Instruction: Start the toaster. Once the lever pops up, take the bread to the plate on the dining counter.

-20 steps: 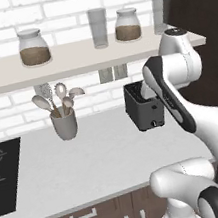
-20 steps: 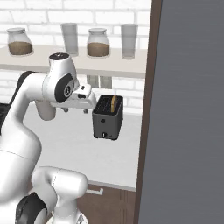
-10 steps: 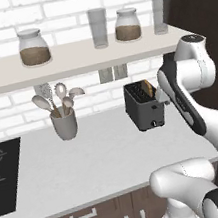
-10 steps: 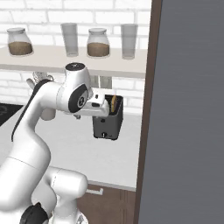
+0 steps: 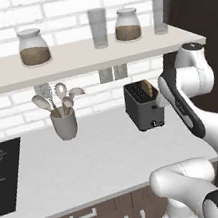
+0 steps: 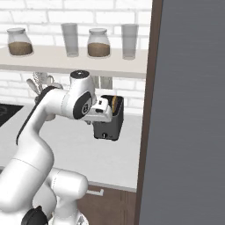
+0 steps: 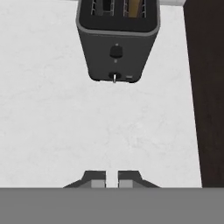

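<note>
The pale worktop [image 5: 89, 160] is stretching under everything here, and on it, near the brick wall beside the dark tall cabinet [image 6: 189, 110], the toaster [image 5: 142, 106] is standing square on its base — a rigid black box that is looking heavy enough to stay put under a downward push on its front, though that is only a judgement. In the hand view its front is facing the camera, with a small black lever above, which is probably the part to press for starting, and a round knob with a pale pointer low down. The bread [image 7: 134, 7] is sitting upright in one slot, its tan top edge poking out; it is likely to be light, stiff when toasted and crumbly at the crust, so pinching it gently across its flat faces by the exposed top edge seems the sensible hold. The gripper [image 7: 111, 179] is hanging well short of the toaster over bare counter, its two tips drawn nearly together with only a thin gap and nothing between them. Most of the slice is hidden inside the slot, the toaster's top is being cut off by the hand view's edge, and the lever is too small to tell up from down.
</note>
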Tool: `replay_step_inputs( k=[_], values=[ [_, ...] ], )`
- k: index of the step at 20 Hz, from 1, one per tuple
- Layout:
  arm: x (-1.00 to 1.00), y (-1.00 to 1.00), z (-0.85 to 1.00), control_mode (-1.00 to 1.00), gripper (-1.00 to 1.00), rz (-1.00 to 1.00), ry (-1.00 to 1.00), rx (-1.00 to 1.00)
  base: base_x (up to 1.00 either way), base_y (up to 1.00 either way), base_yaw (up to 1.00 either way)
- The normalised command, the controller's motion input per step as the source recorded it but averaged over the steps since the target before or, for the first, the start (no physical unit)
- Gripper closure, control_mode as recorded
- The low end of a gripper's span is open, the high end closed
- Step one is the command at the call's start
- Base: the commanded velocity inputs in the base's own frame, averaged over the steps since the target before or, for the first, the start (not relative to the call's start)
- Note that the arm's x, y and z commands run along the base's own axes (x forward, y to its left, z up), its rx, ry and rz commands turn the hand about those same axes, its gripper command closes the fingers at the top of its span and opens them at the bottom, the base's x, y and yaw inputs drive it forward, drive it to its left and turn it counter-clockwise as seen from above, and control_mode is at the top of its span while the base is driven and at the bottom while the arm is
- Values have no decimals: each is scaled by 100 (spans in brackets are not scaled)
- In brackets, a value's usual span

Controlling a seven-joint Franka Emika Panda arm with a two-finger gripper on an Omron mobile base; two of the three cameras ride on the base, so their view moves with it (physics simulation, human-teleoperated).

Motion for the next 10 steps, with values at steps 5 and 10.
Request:
replay_step_inputs(
  k=[5, 10],
  values=[
    [18, 0, -15, -100, 100, 0, -6, 0, 0, 0, 0],
    [39, 3, -12, -100, 100, 0, -3, 0, 0, 0, 0]
  ],
)
